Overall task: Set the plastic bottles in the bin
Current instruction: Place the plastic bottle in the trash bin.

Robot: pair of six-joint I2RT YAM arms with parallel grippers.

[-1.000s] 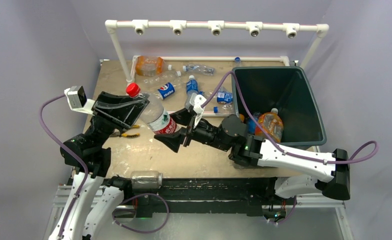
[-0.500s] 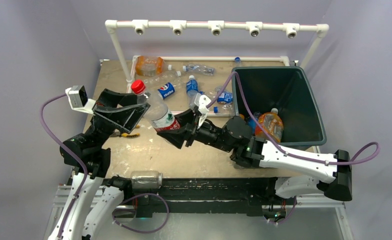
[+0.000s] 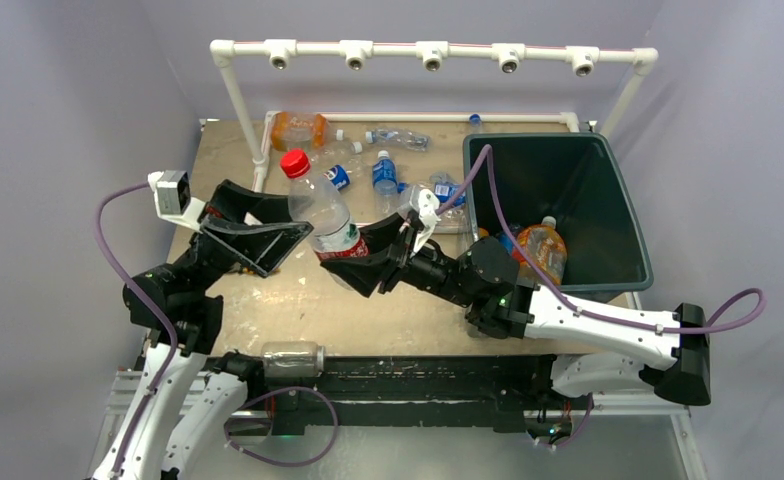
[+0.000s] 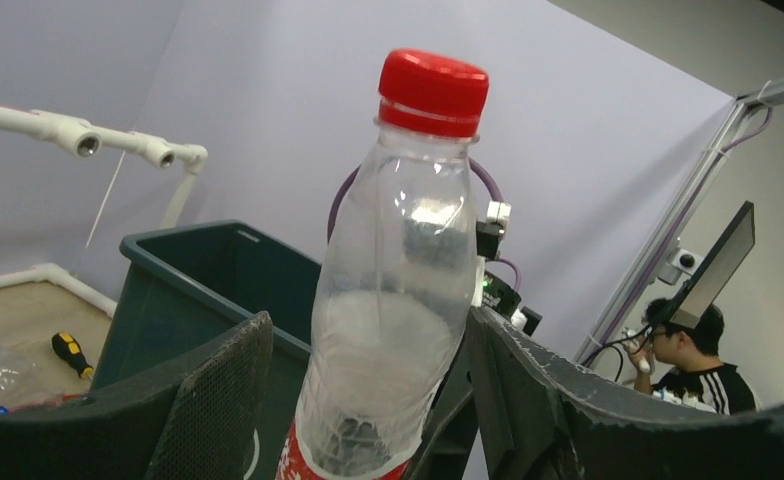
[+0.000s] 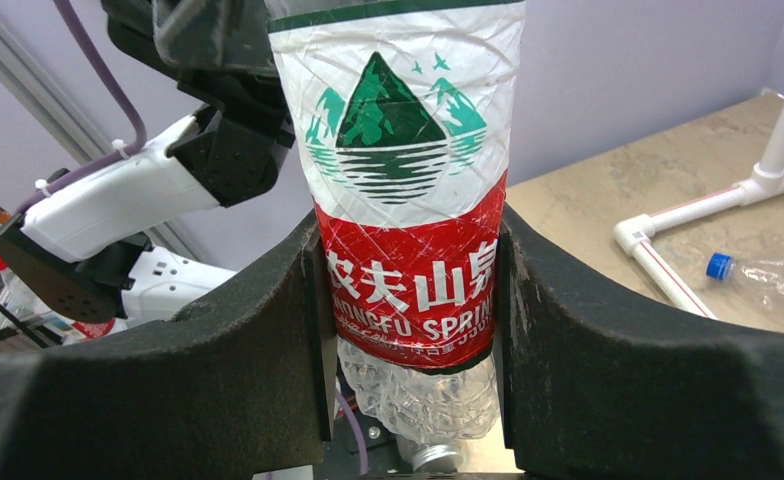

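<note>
Step in hand: hand-over of a clear red-capped bottle (image 3: pixel 324 210) between the arms, held in the air above the middle of the counter (image 3: pixel 298 300), left of the bin (image 3: pixel 568 190).

The right gripper (image 3: pixel 356 255) is clamped on the red-and-white label, with its fingers (image 5: pixel 268 330) pressed to both sides. The left gripper (image 3: pixel 293 218) is spread wide around the upper body, and its fingers (image 4: pixel 218 400) are seen apart from the plastic (no contact visible).

Next move, as judged: the left fingers are to be cleared, then the bottle carried right over the bin rim and dropped. Several bottles (image 3: pixel 383 170) lie at the far edge.
</note>
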